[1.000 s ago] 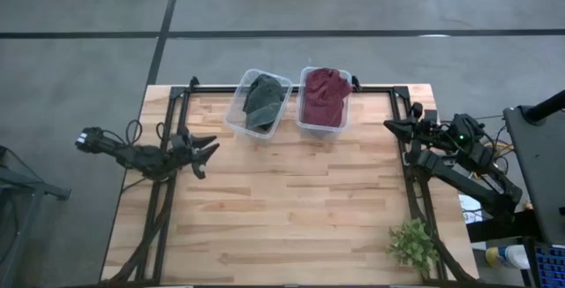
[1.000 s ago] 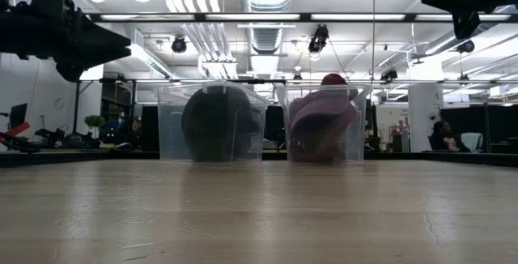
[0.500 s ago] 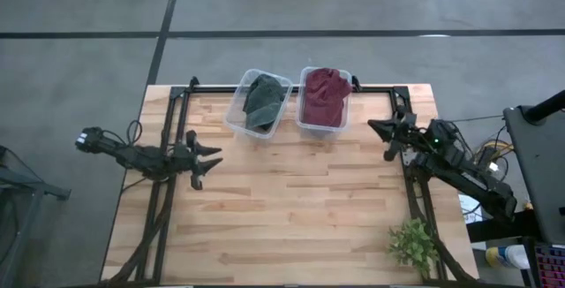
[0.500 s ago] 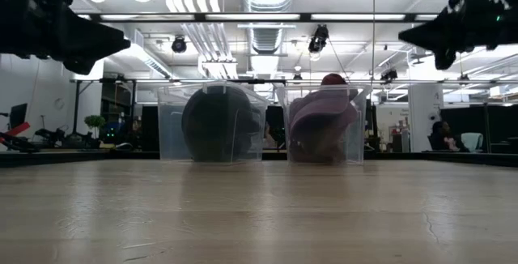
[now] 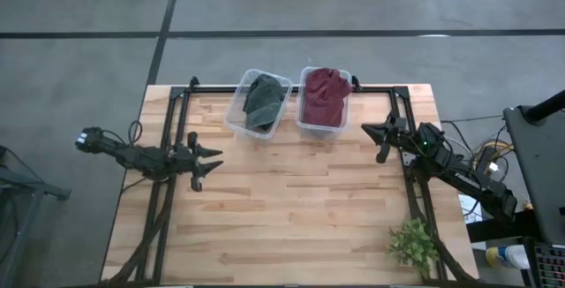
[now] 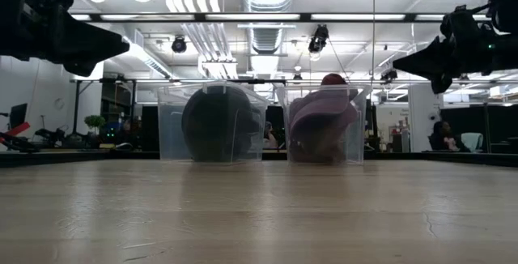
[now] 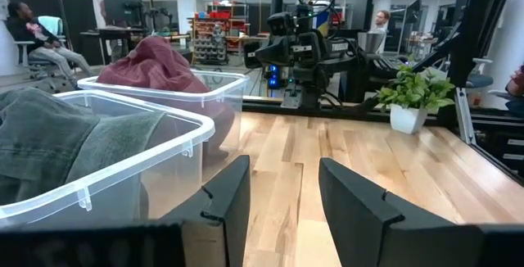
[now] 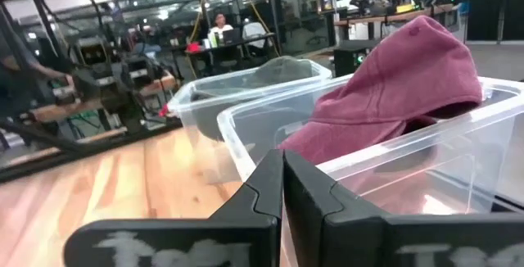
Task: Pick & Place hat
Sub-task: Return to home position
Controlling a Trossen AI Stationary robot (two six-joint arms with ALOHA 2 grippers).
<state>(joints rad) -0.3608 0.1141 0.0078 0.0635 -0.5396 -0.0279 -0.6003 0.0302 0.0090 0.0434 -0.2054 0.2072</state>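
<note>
A dark green hat [image 5: 262, 101] lies in the left clear bin [image 5: 240, 116], and a maroon hat [image 5: 323, 96] lies heaped in the right clear bin [image 5: 305, 127]. Both bins stand at the table's far edge. My left gripper [image 5: 212, 155] hovers open above the table's left side, pointing right toward the bins, which show in its wrist view [image 7: 284, 169]. My right gripper [image 5: 369, 132] is shut and hovers off the table, just right of the maroon hat's bin. Its wrist view [image 8: 283, 177] looks at the maroon hat [image 8: 393, 87] from close by.
A small potted plant [image 5: 412, 242] stands at the table's near right corner. Black frame rails [image 5: 168, 147] run along the left, right and far edges. Bare wood [image 5: 291, 200] spreads across the middle and near part. People sit in the room beyond.
My right gripper has moved from the table's right edge toward the left, closer to the maroon hat's bin, and has come down. The hats and bins have not moved.
</note>
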